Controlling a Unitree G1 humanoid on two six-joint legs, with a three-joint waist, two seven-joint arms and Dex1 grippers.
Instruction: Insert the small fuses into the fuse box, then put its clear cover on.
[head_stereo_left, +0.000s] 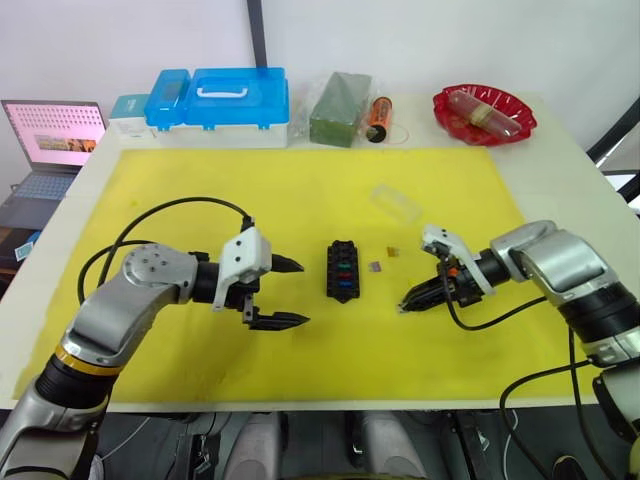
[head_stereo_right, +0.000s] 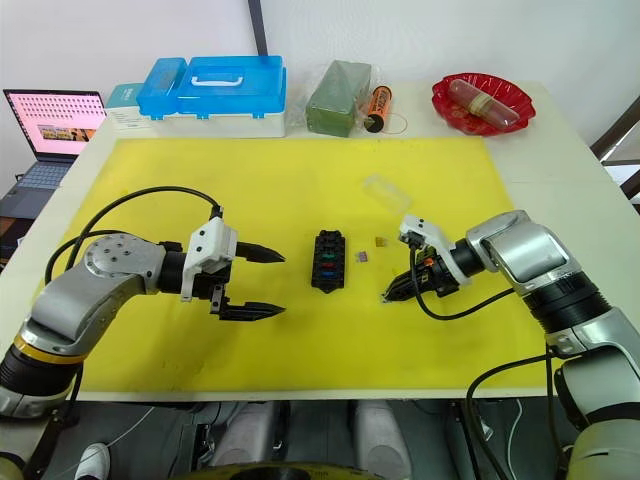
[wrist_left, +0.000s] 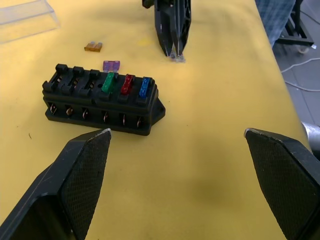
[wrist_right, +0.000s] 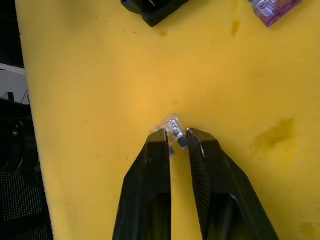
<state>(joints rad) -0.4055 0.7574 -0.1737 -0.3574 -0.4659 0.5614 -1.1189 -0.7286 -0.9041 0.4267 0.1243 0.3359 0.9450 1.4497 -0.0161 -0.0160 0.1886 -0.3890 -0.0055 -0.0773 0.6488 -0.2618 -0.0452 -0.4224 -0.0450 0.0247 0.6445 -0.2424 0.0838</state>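
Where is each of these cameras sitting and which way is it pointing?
Left eye and right eye views: on the head, looking forward and down at the yellow mat; both arms show.
Left wrist view: on the left wrist, facing the fuse box between its own open fingers.
Right wrist view: on the right wrist, looking down at a clear fuse pinched in the right gripper.
Shared: both wrist views show the purple fuse.

Yellow mat (head_stereo_left: 300, 190) covers white table (head_stereo_left: 560, 170). Along far edge: blue-lidded storage boxes (head_stereo_left: 215, 100), bagged green block (head_stereo_left: 340, 108), orange cylinder (head_stereo_left: 379, 118), red dish (head_stereo_left: 484, 113). Laptop (head_stereo_left: 50, 140) beyond table's left edge.
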